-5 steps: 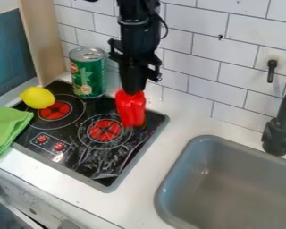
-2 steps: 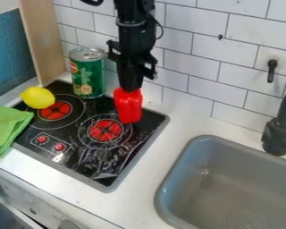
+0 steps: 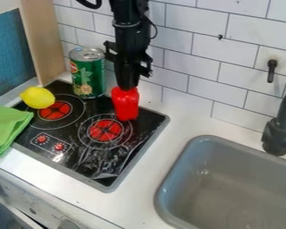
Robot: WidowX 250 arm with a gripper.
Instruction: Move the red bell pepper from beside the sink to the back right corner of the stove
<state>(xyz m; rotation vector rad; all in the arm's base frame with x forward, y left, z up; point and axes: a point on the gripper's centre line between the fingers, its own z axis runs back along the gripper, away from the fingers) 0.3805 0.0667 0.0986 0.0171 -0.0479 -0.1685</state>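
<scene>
Leftmost, we see a blue panel (image 3: 11,53), then a green cloth (image 3: 7,127) lying at the left edge of the stove (image 3: 91,163). Next to it we find a lemon (image 3: 37,97) by the left burner (image 3: 54,110), with a wooden board (image 3: 43,40) behind. Then we have a green can (image 3: 87,76), upright at the stove's back. Just right of it, our claw (image 3: 127,86) points down, closed around the top of a red thing (image 3: 125,105). That sits above the stove's back right part, beside the right burner (image 3: 105,130); we can't tell whether it touches the surface. Farther right come the grey sink (image 3: 229,179), a black hook (image 3: 271,71) on the tiles (image 3: 196,67) and the black tap (image 3: 278,132).
</scene>
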